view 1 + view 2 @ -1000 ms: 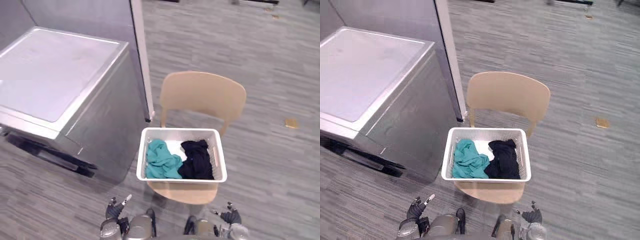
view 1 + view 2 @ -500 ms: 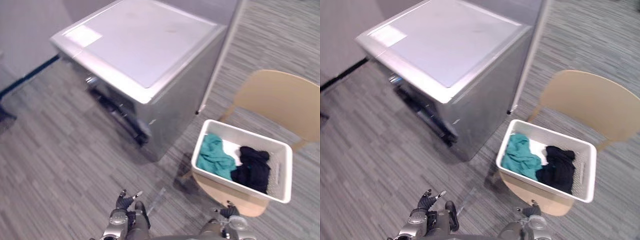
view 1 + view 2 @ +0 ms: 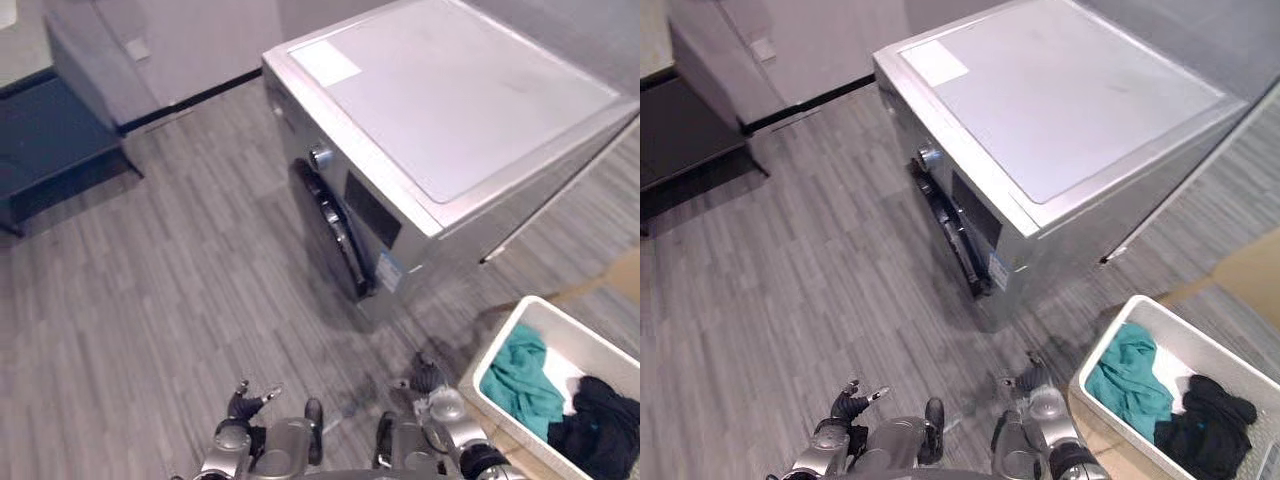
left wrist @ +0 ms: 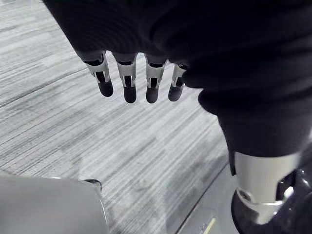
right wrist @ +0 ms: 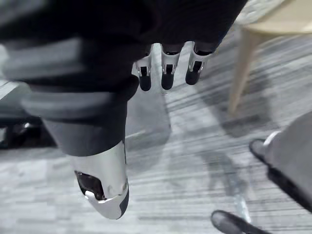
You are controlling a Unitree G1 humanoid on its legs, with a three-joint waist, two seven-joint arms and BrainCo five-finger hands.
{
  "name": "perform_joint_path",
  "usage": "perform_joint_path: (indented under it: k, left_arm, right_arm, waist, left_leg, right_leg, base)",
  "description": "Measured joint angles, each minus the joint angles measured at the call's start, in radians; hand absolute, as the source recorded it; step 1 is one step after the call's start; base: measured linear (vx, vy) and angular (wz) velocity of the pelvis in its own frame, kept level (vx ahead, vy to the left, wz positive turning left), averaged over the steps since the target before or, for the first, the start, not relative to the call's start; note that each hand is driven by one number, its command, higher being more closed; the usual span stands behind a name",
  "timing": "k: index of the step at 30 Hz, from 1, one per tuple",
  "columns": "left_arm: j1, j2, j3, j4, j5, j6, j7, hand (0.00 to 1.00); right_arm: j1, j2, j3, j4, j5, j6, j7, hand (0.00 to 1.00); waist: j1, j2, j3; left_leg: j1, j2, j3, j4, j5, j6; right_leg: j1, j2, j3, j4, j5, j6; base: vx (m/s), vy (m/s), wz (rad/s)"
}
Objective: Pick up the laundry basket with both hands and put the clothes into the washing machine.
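Both hands are held low, fingers straight & apart, nothing gripped: L hand [image 3: 240, 405] at lower left, R hand [image 3: 430, 380] nearer the basket [image 3: 495, 345]. The basket, clothes [image 3: 520, 378] inside, is seen just right of the R hand, short end toward it, long axis running off right. The L hand is kept well apart, so a turn rightward is prob. needed; the washer [image 3: 450, 130] is set farther off, ahead.

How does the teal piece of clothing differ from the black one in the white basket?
Colour: the teal garment is bright blue-green, while the black garment is very dark.
Place: the teal garment lies at the end of the laundry basket nearer the washing machine; the black garment lies at the end farther from it.
Shared: both are loose, crumpled heaps lying side by side inside the same basket.
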Motion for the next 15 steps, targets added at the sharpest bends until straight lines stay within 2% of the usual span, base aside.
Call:
perform_joint_path:
  k: [4,8,12,15]
  left_arm:
    - [0.007,-0.01,0.002,-0.007,-0.006,-0.008,0.007,0.0]
    - [0.009,-0.012,0.002,-0.016,-0.006,-0.014,0.019,0.0]
    - [0.01,-0.029,0.003,-0.031,-0.006,-0.018,0.021,0.0]
    - [0.01,-0.034,0.004,-0.055,-0.009,-0.024,0.033,0.0]
  right_arm:
    - [-0.063,0.013,0.009,-0.143,-0.046,-0.014,-0.01,0.0]
    - [-0.138,-0.003,0.005,-0.221,-0.077,-0.027,-0.053,0.0]
    - [-0.195,-0.015,-0.07,-0.22,-0.08,-0.025,-0.089,0.0]
    - [-0.32,-0.057,-0.115,-0.183,-0.067,-0.02,-0.133,0.0]
  waist:
    - [0.023,0.006,-0.003]
    - [0.032,0.014,0.0]
    - [0.051,0.064,0.027]
    - [0.054,0.103,0.057]
  left_leg:
    - [0.038,0.016,-0.033,-0.096,0.073,-0.027]
    - [0.032,0.017,-0.043,-0.134,0.114,-0.031]
    - [-0.001,0.012,-0.061,-0.149,0.155,-0.028]
    - [-0.078,0.002,-0.095,-0.16,0.208,-0.035]
  right_leg:
    - [0.064,0.033,-0.042,-0.107,0.048,-0.009]
    - [0.071,0.046,-0.048,-0.162,0.078,-0.01]
    - [0.068,0.05,-0.072,-0.207,0.118,-0.005]
    - [0.002,0.041,-0.095,-0.201,0.13,-0.008]
  base:
    - [0.05,-0.068,0.32]
    - [0.0,-0.021,0.09]
    - [-0.09,0.017,0.23]
    - [-0.19,0.03,0.39]
